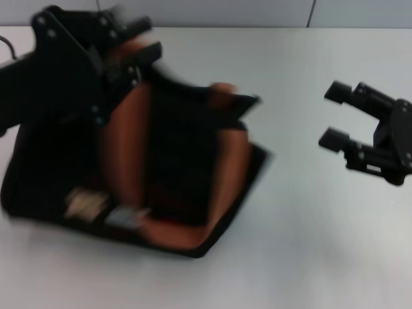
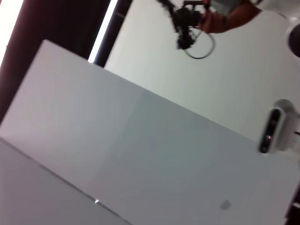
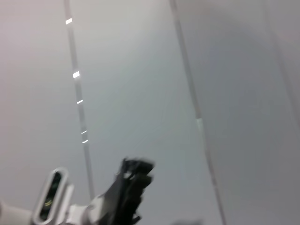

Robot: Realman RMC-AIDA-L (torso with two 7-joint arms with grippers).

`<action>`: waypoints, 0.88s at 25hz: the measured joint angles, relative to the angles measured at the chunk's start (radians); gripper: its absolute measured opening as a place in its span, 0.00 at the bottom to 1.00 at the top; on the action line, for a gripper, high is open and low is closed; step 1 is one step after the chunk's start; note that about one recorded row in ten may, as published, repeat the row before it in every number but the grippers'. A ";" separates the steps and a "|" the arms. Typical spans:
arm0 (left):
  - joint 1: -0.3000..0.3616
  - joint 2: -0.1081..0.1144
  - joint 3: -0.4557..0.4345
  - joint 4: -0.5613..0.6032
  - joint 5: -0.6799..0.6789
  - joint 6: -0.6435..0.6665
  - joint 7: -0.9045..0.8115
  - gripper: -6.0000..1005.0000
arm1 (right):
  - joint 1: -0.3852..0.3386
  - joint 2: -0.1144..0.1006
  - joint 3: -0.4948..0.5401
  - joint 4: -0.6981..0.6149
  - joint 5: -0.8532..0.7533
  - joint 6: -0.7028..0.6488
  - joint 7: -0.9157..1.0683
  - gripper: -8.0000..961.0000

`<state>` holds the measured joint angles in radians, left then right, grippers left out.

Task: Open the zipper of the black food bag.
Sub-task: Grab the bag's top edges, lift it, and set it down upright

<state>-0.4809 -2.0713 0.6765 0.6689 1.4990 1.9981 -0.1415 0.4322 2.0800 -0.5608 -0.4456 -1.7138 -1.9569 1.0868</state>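
Note:
The black food bag (image 1: pixel 174 161) is at left of centre in the head view. It is upright, somewhat tilted, with its orange-brown webbing straps (image 1: pixel 125 148) splayed across it. Its image is smeared and the zipper cannot be made out. My left gripper (image 1: pixel 138 42) hangs over the bag's far left corner, right at an orange strap. It holds the bag by that strap. My right gripper (image 1: pixel 333 114) hovers open over bare table to the right of the bag, well apart from it, with nothing between its fingers. Neither wrist view shows the bag.
Two pale patches (image 1: pixel 87 205) show on the bag's near face. The table's far edge meets a grey wall (image 1: pixel 212 13). The left wrist view shows wall panels, bright light strips, a dark ceiling, a white camera unit (image 2: pixel 276 126), a distant black device (image 2: pixel 187 23) and what looks like a person's arm.

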 joint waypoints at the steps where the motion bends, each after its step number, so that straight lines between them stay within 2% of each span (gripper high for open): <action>1: 0.000 0.000 0.000 0.000 0.000 0.000 0.000 0.19 | 0.000 0.000 -0.001 0.009 0.009 0.017 0.000 0.84; 2: -0.002 -0.001 0.061 -0.014 -0.001 -0.028 0.075 0.19 | 0.000 -0.001 -0.003 0.015 0.013 0.033 0.000 0.84; 3: 0.000 -0.002 0.089 -0.023 -0.003 -0.041 0.119 0.11 | 0.002 -0.001 -0.007 0.018 0.012 0.047 0.000 0.84; 10: 0.011 -0.002 0.109 -0.057 -0.053 -0.032 0.125 0.05 | -0.008 -0.004 -0.010 0.011 0.007 0.049 0.000 0.84; 11: 0.019 -0.001 0.109 -0.076 -0.097 -0.022 0.084 0.05 | -0.008 -0.005 -0.009 0.011 0.007 0.049 0.000 0.84; 12: 0.060 -0.001 0.114 -0.122 -0.181 -0.007 -0.059 0.04 | -0.008 -0.006 -0.008 0.011 0.007 0.050 0.000 0.84; 16: 0.075 -0.002 0.114 -0.150 -0.200 -0.002 -0.089 0.00 | -0.008 -0.006 -0.007 0.011 0.005 0.056 -0.002 0.84; 17: 0.113 -0.003 0.117 -0.218 -0.269 0.007 -0.148 0.00 | -0.008 -0.006 -0.007 0.011 0.005 0.058 -0.005 0.84; 20: 0.158 0.002 0.116 -0.260 -0.309 0.007 -0.225 0.00 | -0.008 -0.004 -0.007 0.011 0.005 0.060 -0.018 0.84; 22: 0.217 0.008 0.107 -0.296 -0.316 0.006 -0.269 0.00 | -0.015 -0.004 -0.006 0.012 0.005 0.061 -0.025 0.84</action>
<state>-0.2640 -2.0638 0.7834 0.3727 1.1828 2.0043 -0.4106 0.4173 2.0759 -0.5667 -0.4337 -1.7083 -1.8958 1.0622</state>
